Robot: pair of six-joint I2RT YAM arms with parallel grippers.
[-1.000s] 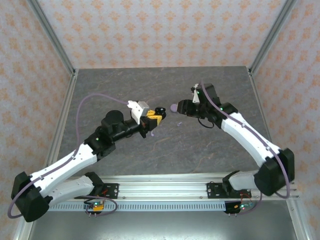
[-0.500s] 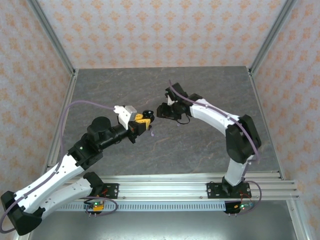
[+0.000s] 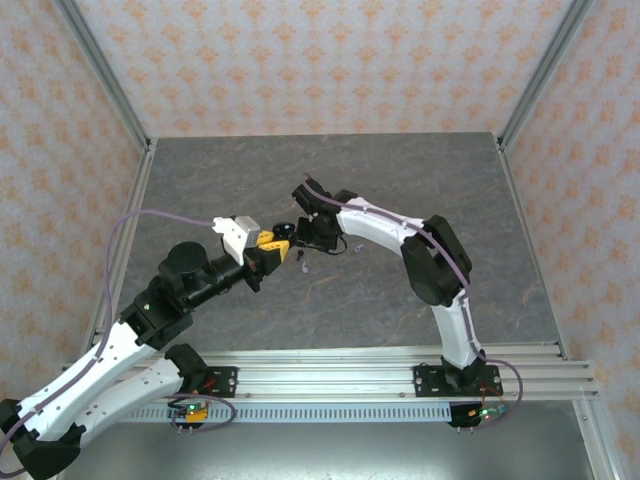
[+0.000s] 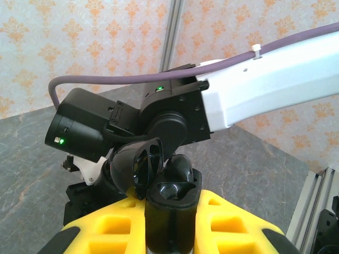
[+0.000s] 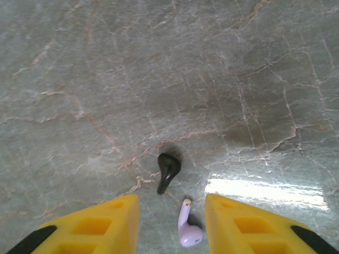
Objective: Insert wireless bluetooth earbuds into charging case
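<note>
Grey veined stone forms the bench [image 3: 400, 180], and we judge the task barely begun. Our left end effector [image 4: 167, 227] is clamped on the black charging case [image 4: 168, 203], held off the bench with its lid open. Our right end effector [image 5: 172, 211] hovers low, fingers apart, straddling the lilac earbud [image 5: 188, 233]. The black earbud [image 5: 167, 170] lies just beyond. Both earbuds lie loose, neither gripped nor seated yet.

The charging case [image 4: 168, 209] is half hidden, apparently, between the left jaws.
</note>
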